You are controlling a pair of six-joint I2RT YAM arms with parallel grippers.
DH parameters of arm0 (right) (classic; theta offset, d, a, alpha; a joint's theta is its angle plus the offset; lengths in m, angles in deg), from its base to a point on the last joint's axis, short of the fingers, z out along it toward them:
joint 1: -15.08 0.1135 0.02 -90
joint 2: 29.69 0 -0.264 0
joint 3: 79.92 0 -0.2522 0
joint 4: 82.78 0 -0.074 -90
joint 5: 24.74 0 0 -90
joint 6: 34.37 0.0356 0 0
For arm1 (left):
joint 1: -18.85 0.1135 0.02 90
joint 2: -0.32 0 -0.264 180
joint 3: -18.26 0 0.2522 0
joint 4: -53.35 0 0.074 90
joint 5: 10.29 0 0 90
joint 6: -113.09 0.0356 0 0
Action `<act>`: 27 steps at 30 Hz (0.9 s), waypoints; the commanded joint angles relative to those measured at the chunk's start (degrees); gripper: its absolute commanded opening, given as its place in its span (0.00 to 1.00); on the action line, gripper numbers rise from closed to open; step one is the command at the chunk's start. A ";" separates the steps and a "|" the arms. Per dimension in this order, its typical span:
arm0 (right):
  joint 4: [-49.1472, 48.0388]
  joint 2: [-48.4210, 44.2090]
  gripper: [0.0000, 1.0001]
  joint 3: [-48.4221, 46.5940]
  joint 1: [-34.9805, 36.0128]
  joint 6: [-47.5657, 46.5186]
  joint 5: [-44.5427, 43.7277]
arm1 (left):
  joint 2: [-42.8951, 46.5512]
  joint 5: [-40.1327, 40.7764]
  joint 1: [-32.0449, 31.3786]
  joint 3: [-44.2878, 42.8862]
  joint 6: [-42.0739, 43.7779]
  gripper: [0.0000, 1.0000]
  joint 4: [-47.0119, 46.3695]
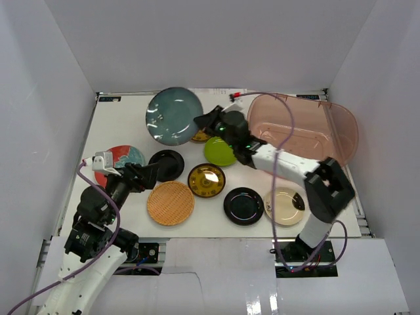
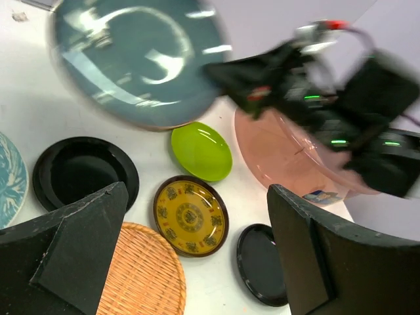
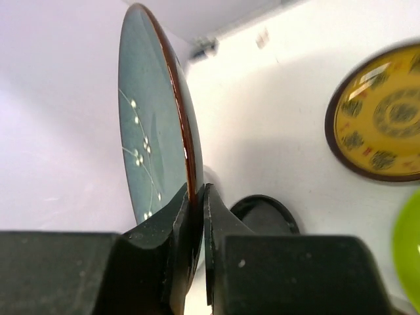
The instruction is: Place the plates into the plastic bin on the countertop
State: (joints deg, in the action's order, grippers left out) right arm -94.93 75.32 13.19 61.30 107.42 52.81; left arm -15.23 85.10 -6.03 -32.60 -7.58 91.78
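My right gripper (image 1: 205, 122) (image 3: 197, 203) is shut on the rim of the dark teal plate (image 1: 173, 115) (image 3: 147, 131) (image 2: 131, 59) and holds it roughly flat above the back of the countertop (image 1: 125, 125), left of the plastic bin (image 1: 308, 128) (image 2: 282, 157). On the countertop lie a lime green plate (image 1: 218, 151) (image 2: 201, 151), a patterned yellow plate (image 1: 206, 180) (image 2: 191, 215), a black bowl (image 1: 166, 163) (image 2: 82, 172), a woven plate (image 1: 170, 203) (image 2: 141, 275), a black plate (image 1: 243, 206) (image 2: 261, 262) and a cream plate (image 1: 285, 205). My left gripper (image 1: 147, 174) (image 2: 203, 262) is open and empty, near the black bowl.
A red plate with a teal flower (image 1: 125, 157) (image 2: 8, 180) lies at the left, partly hidden by my left wrist. Another yellowish plate (image 1: 201, 136) peeks out under the lifted teal plate. White walls enclose the countertop. My right arm (image 1: 289, 167) stretches over the bin's near side.
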 commanded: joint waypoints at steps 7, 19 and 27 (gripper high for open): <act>9.59 -39.60 0.08 14.75 -22.55 -9.33 4.71 | -5.54 -1.09 -0.16 1.42 -6.68 0.98 2.13; 24.68 -40.86 0.08 17.75 -56.41 -18.64 21.33 | -16.62 6.47 -0.25 -1.22 -14.14 0.98 9.96; 24.86 -31.90 0.08 20.12 -56.50 -20.24 19.65 | -16.26 9.81 -0.25 1.24 -18.36 0.83 11.72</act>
State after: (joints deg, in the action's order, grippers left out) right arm -59.91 43.11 35.55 4.75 86.63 69.38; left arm -30.75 92.40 -6.03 -31.16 -23.19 101.83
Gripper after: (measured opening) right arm 0.132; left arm 0.845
